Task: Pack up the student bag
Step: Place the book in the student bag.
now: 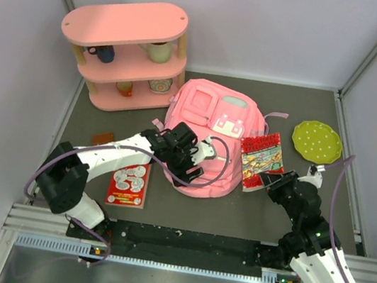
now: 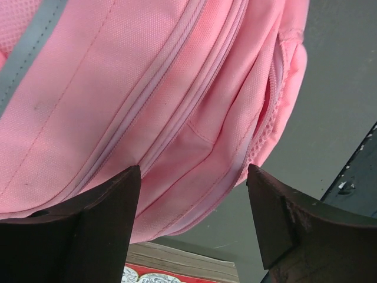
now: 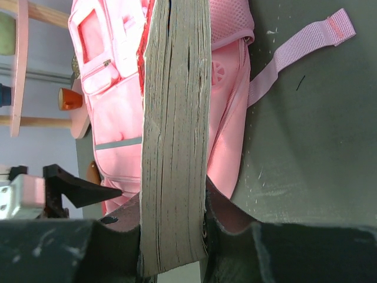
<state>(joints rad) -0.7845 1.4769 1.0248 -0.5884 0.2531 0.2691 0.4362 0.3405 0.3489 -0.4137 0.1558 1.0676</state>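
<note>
Bag [image 1: 210, 138] lies flat at table [image 1: 304, 224] centre, front pockets and white-and-pink patch up, in the top view. Its zips look closed in both wrist views.

Left gripper [image 1: 192, 162]: at the bag's 7 o'clock edge, arm reaching in from 8 o'clock. In the left wrist view [image 2: 194, 218] the jaws stand wide apart. The bag's zippered side fills the frame above and between the two dark fingers [image 2: 100, 224]. No fabric is pinched. Cannot tell whether either fingertip touches the cloth. Released, holding nothing.

Right gripper [image 1: 266, 179]: at the bag's 4 o'clock, clenched on a book [image 1: 261, 159]. The grip is on the book's near edge. In the top view the book's colourful cover faces up, and its far edge is at the bag's 3 o'clock side, just beside or over the fabric; cannot tell which. In the right wrist view [image 3: 174, 236] the book's [image 3: 177, 118] page block stands edge-on between the fingers, both pressed against it, with the bag behind it.

Other items, bearings from the bag:
- pink strap [image 3: 294, 53] trails on the table at 2 o'clock.
- pink shelf [image 1: 127, 53] at 11 o'clock, cups on its tiers.
- green dotted plate [image 1: 316, 140] at 3 o'clock, beyond the book.
- red booklet [image 1: 128, 184] flat at 8 o'clock, apart from the bag, near the left arm.
</note>
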